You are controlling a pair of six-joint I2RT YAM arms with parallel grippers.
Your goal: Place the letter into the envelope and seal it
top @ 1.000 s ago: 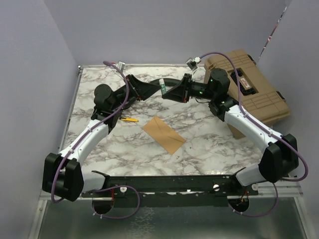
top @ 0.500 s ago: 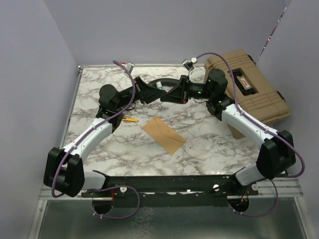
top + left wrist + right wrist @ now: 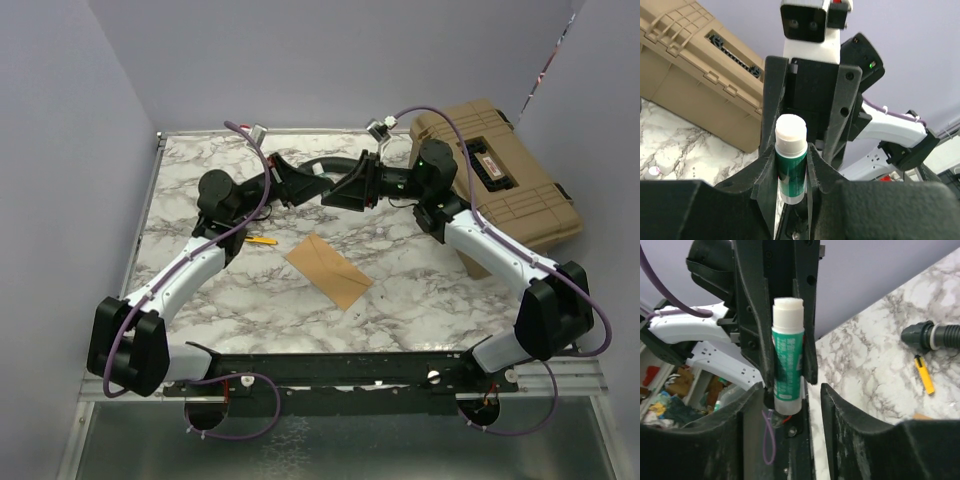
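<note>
Right gripper (image 3: 790, 392) has edged closer, jaws apart around the glue stick (image 3: 790, 160). Left gripper (image 3: 791, 150) clamps that stick.

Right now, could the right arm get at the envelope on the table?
Probably yes: the right gripper is open and empty, and the envelope lies uncovered; it must first back away from the glue stick in the left gripper.

Left pincer (image 3: 791, 150) clamped; right pincer (image 3: 791, 386) agape
</note>
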